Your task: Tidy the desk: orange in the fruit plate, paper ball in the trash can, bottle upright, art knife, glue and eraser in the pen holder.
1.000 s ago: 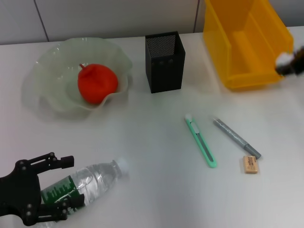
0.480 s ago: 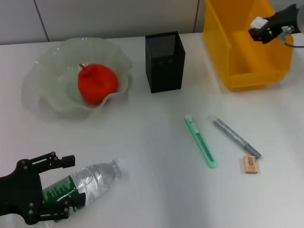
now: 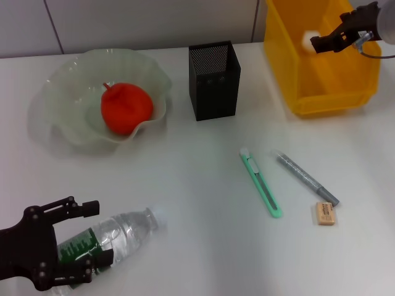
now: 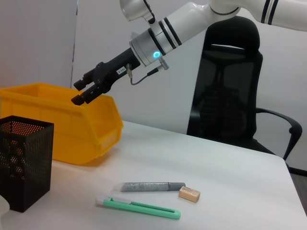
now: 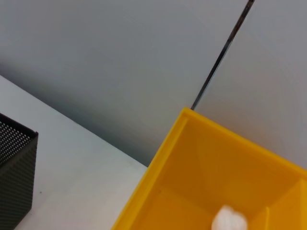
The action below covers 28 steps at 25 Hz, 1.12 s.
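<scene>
My right gripper (image 3: 318, 43) hangs open over the yellow trash can (image 3: 327, 95); it also shows in the left wrist view (image 4: 79, 92). The white paper ball (image 3: 307, 38) is off its tips and lies inside the can in the right wrist view (image 5: 229, 221). My left gripper (image 3: 97, 233) is open at the near left, its fingers above the lying water bottle (image 3: 117, 237). The orange (image 3: 126, 108) sits in the glass fruit plate (image 3: 62, 80). The green art knife (image 3: 262, 184), grey glue stick (image 3: 307, 179) and eraser (image 3: 325, 213) lie on the table, right of centre.
The black mesh pen holder (image 3: 214, 80) stands at the back centre, between the plate and the can. A black office chair (image 4: 230, 81) stands beyond the table's far side in the left wrist view.
My right gripper has moved left, from the can's right edge to over the can, and let go of the paper ball. The left gripper has barely moved.
</scene>
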{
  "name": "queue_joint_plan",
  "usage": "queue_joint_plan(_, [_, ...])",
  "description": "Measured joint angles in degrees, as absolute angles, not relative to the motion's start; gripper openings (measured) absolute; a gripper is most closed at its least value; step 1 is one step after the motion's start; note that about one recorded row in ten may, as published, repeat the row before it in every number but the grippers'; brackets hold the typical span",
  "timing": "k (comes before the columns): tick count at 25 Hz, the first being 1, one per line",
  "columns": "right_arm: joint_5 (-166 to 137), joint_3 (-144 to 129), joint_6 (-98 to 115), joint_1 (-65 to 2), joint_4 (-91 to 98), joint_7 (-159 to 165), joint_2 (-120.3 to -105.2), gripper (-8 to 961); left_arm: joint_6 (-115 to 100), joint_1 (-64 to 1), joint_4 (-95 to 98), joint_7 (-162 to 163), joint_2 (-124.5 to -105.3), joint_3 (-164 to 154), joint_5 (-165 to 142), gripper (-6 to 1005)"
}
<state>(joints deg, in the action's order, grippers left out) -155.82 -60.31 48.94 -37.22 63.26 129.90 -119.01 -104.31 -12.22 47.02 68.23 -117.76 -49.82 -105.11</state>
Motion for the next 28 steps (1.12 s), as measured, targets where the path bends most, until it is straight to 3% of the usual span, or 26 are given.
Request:
queue_joint_plan(8, [-151.81,-59.56,54.42,-36.63,65.68,130.0,-118.35,781,-104.3,-12.45,47.02,68.26,-117.78,-49.8,-105.12,837])
queue_joint_plan(16, [-151.1,-52.53,87.41,-36.24,84.26,132.18,-117.77,778,-104.23,-12.57,47.22,69.05,-117.53,-49.72,-105.12,836])
queue_joint_plan(28, [-148.89,-50.07,103.93,-32.86,87.92,128.39,-118.1,775,-103.61,-13.76,47.55,70.42,-117.33,-49.4,-105.12,835])
